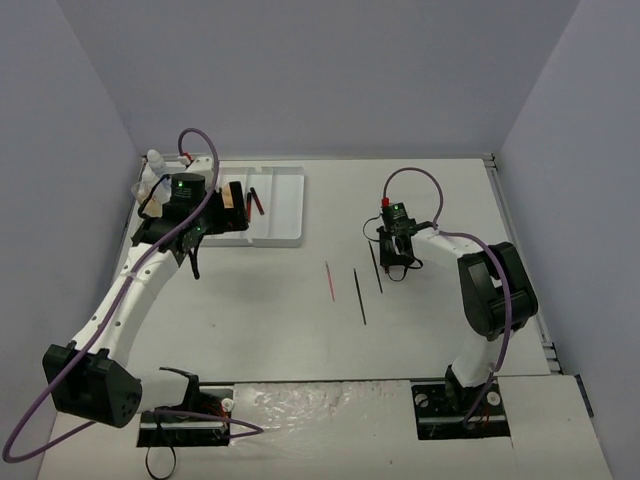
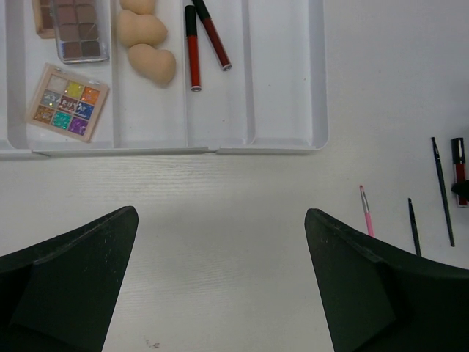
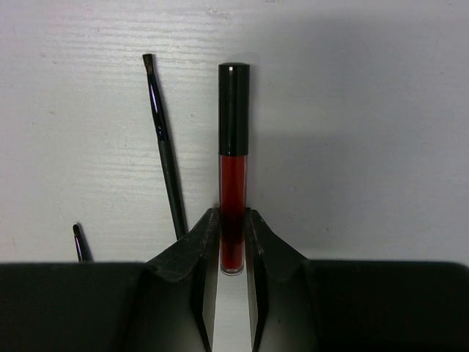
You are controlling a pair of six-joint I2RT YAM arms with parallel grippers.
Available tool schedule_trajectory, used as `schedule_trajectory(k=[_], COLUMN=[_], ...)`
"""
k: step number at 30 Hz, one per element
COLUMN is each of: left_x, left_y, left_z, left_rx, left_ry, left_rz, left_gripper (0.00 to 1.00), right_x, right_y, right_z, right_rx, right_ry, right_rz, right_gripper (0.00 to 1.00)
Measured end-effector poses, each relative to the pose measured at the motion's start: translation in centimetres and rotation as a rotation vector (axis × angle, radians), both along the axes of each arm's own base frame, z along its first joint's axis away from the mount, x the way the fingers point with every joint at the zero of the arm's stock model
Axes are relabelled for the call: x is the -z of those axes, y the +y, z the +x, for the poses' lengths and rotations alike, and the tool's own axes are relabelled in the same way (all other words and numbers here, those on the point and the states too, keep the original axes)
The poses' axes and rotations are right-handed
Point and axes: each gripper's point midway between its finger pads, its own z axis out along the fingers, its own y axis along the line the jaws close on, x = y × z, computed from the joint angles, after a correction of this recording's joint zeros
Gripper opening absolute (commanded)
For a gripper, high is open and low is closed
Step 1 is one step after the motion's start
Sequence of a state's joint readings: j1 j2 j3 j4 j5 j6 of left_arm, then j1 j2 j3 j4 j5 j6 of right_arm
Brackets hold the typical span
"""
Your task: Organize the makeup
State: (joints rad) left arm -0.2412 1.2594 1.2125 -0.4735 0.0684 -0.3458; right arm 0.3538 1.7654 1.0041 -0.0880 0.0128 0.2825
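White laminate table (image 1: 270, 340) carries all items.

**Right arm.** The right fingers (image 3: 204, 238) are closed on the lower end of a red lip-gloss tube (image 3: 234, 169). The tube lies flat on the table, with its black cap pointing to the top of the right wrist frame. A long black brush (image 3: 165, 150) lies just left of the tube without touching it. The tip of a second black brush (image 3: 78, 240) shows at lower left. In the top view this group sits right of centre, with a pink brush (image 1: 330, 282) further left on the table.

**Left arm.** The left fingers (image 2: 73, 275) are spread wide and hold nothing. They hover over bare table just below the near rim of the white ridged tray (image 2: 286, 88), which fills the upper left of the left wrist frame.

**Tray contents, by compartment from left to right:**
- A glitter eyeshadow palette (image 2: 67, 101), with a brown-toned palette (image 2: 77, 29) above it.
- Three peach sponges (image 2: 152, 64) in a column, the topmost cut by the frame edge.
- Two stored gloss tubes (image 2: 193, 48), red with black caps. They lie in a narrow V with the caps close together.

**Outside the tray.** Two white bottles (image 1: 155, 170) stand at the upper left of the top view, beside the tray's left end. The left arm partly hides them.
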Motion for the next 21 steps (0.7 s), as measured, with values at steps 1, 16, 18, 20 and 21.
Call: schedule_trajectory(k=[1,16,18,20,21], left_x=[-0.2,-1.3,-1.5,-1.9,-2.2], left_y=[-0.4,-14.4,-16.0,-17.3,-17.8], left_z=[0.0,-1.5,-1.7,-2.0,-2.1], left_rx=[0.008,0.267,0.295,0.319,0.326], left_ry=[-0.003,-0.025,-0.029,-0.037,-0.043], left_rz=[-0.018,-0.254,-0.282,-0.309,-0.323], left_gripper=[0.97,0.93,0.92,0.9,0.89], right_x=[0.0,-17.7,-18.6,-18.9,-18.9], right_y=[0.0,9.2,10.8,11.7,12.1], right_z=[0.0,-0.3,-1.3,-1.8,-2.1], right_rx=[0.0,-0.199,-0.234,-0.248,-0.251], right_ry=[-0.002,-0.497,-0.522,-0.533,-0.534], right_rz=[0.0,0.403,0.479,0.538,0.564], right_gripper=[0.0,0.0,0.0,0.0,0.0])
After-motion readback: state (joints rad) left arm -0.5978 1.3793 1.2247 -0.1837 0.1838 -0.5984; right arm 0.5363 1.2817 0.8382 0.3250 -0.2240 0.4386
